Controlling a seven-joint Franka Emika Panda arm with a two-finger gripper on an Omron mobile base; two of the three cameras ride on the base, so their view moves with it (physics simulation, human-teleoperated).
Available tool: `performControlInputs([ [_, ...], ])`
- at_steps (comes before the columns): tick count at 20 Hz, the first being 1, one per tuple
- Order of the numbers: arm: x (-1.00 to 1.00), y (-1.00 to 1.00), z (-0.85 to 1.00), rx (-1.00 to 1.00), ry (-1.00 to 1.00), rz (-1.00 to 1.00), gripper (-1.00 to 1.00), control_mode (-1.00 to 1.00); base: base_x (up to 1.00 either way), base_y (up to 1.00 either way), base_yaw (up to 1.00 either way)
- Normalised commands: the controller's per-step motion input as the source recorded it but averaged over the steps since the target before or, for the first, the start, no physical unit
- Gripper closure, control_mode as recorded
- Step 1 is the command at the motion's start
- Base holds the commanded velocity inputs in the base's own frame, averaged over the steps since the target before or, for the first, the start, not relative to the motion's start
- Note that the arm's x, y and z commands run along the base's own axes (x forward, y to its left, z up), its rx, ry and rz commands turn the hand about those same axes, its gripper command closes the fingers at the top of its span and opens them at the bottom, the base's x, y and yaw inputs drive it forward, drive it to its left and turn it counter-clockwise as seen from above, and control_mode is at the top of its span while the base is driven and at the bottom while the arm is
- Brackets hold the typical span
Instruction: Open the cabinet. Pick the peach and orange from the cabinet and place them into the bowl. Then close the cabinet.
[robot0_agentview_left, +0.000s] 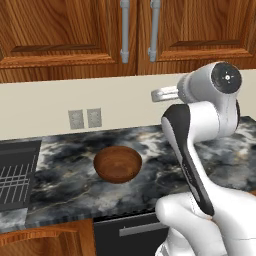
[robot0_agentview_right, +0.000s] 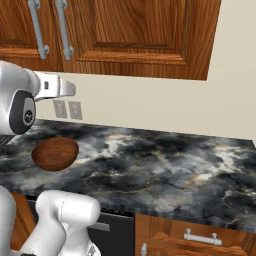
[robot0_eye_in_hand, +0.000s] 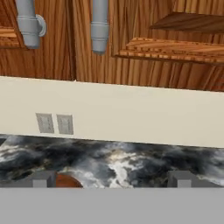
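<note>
The reddish-brown cabinet (robot0_agentview_left: 65, 35) hangs above the counter with both doors shut. Its two long grey bar handles (robot0_agentview_left: 124, 31) meet at the middle seam and also show in the hand view, the right one (robot0_eye_in_hand: 99, 25) beside the left. The dark wooden bowl (robot0_agentview_left: 118, 164) sits on the marble counter below the handles, and a sliver of the bowl (robot0_eye_in_hand: 68, 181) peeks in at the hand view's bottom. My gripper (robot0_eye_in_hand: 111, 180) is open with nothing between its fingers. It hovers above the counter, right of the bowl and below the doors (robot0_agentview_left: 159, 94). The peach and orange are hidden.
Two wall outlets (robot0_agentview_left: 85, 118) sit on the cream backsplash behind the bowl. A dark ridged appliance top (robot0_agentview_left: 15, 175) lies at the counter's left end. Below the counter are a dark appliance front (robot0_agentview_left: 131, 231) and a drawer with a short grey handle (robot0_agentview_right: 202, 238).
</note>
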Motion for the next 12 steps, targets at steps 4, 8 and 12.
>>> performControlInputs([
  [4,0.01,0.05,0.72,-0.03,-0.11,0.0,-1.0,-1.0,0.0,0.0,0.0],
  [8,0.0,0.06,0.68,0.0,-0.11,0.0,-1.0,-1.0,0.0,0.0,0.0],
  [12,0.0,0.08,0.58,0.0,-0.07,0.0,-1.0,-1.0,0.0,0.0,0.0],
])
